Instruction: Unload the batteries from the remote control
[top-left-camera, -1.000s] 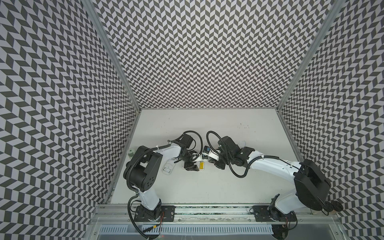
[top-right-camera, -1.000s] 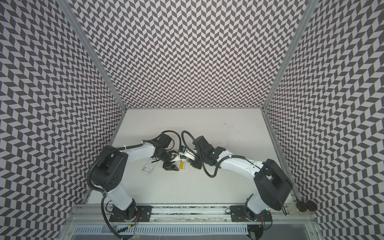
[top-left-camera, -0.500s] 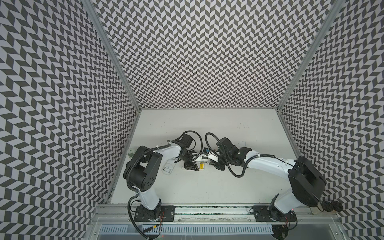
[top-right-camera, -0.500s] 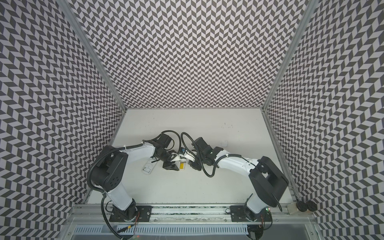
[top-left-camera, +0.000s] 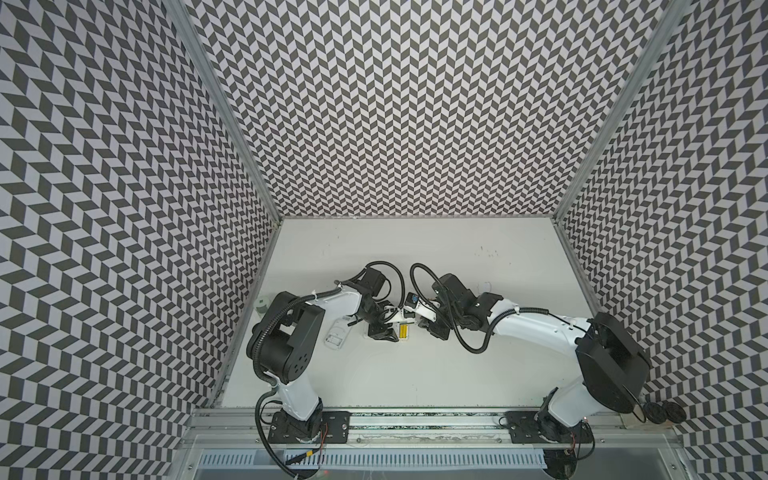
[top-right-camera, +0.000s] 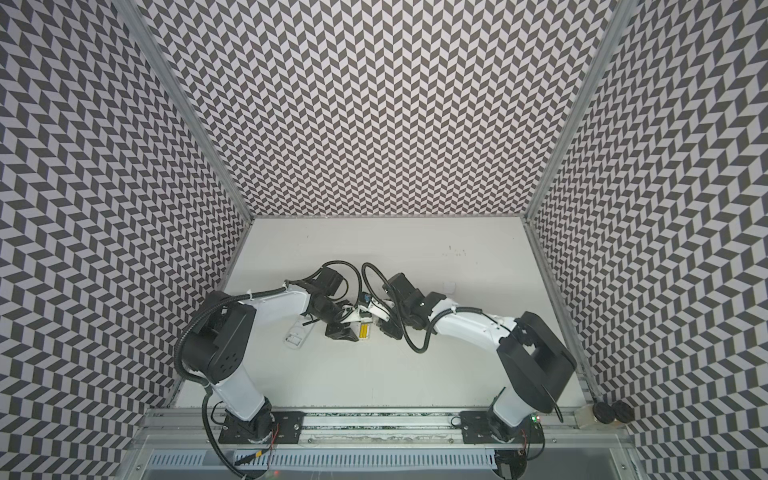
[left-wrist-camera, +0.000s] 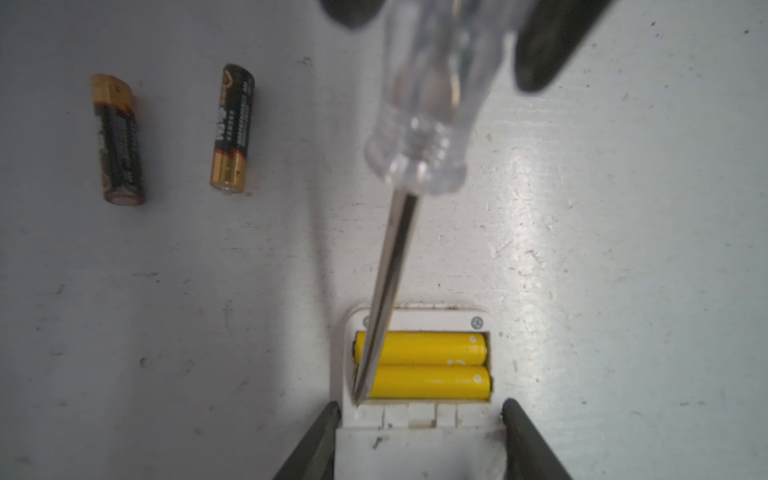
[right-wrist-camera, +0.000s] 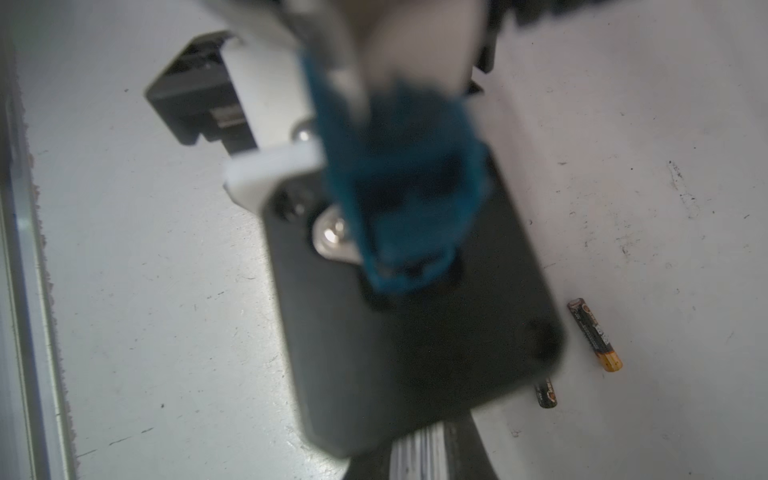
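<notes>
Near the middle of the worktop (top-left-camera: 415, 395), in both top views, the two arms meet over the remote control (left-wrist-camera: 419, 449), which lies with its open battery bay facing up. The left end effector (left-wrist-camera: 419, 409) is clamped on the remote control, one finger against each side of the body next to the bay, pinning it flat. The right end effector (left-wrist-camera: 444, 50) is closed on the clear handle of a screwdriver (left-wrist-camera: 390, 270). Its shaft slants down, and the tip sits in the bay at one end of the yellow cell nearer the left end effector.

Two yellow batteries (left-wrist-camera: 424, 353) lie side by side in the bay, touching. Two black batteries (left-wrist-camera: 118, 141) lie loose on the worktop, well apart from the remote control and a little apart from each other.

By the look of it the task is about half done, and the step in hand is prying out the first yellow cell. The next move calls for working the tip under that cell's end and levering it up gently, while the left grip stops the remote control from tipping. The tip could slip off the round casing, or the cell could spring out and roll away
</notes>
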